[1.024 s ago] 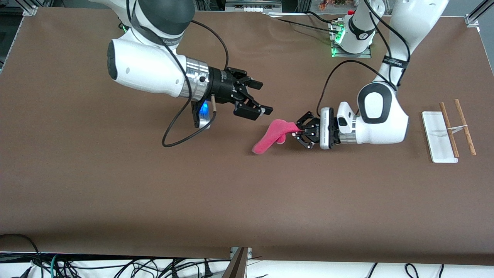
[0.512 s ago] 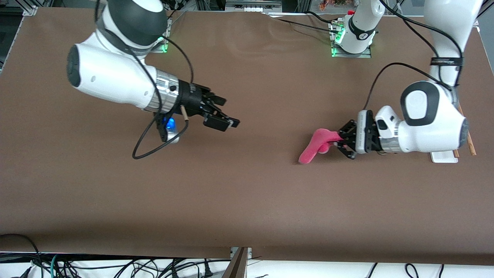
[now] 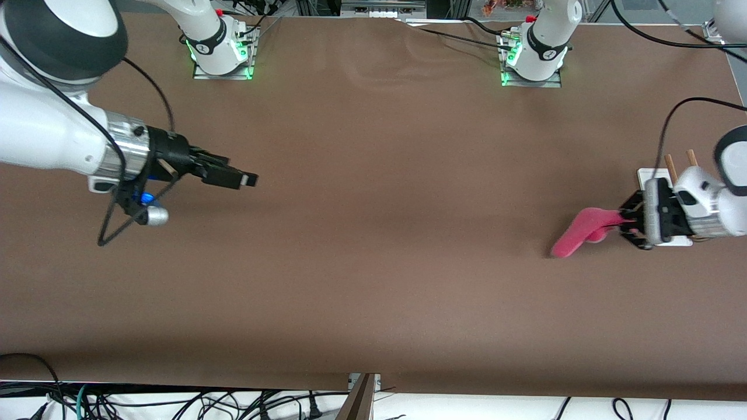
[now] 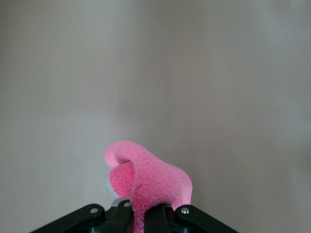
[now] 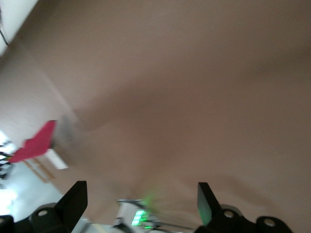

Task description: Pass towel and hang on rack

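I see the soft bright pink towel (image 3: 579,230) pinched at one end in my left gripper (image 3: 625,221), its fingers clamped on the cloth; the rest hangs out and droops toward the brown table (image 3: 373,274), at the left arm's end. On the left wrist view the towel (image 4: 146,182) curls up from between the closed black fingers (image 4: 121,213), a sliver of light grey trim showing. Just beside that gripper sits the rack (image 3: 671,169), its white flat base and two thin wooden rods mostly covered by the wrist. My right gripper (image 3: 248,179) hangs over the table's right-arm end, fingers spread apart and holding nothing.
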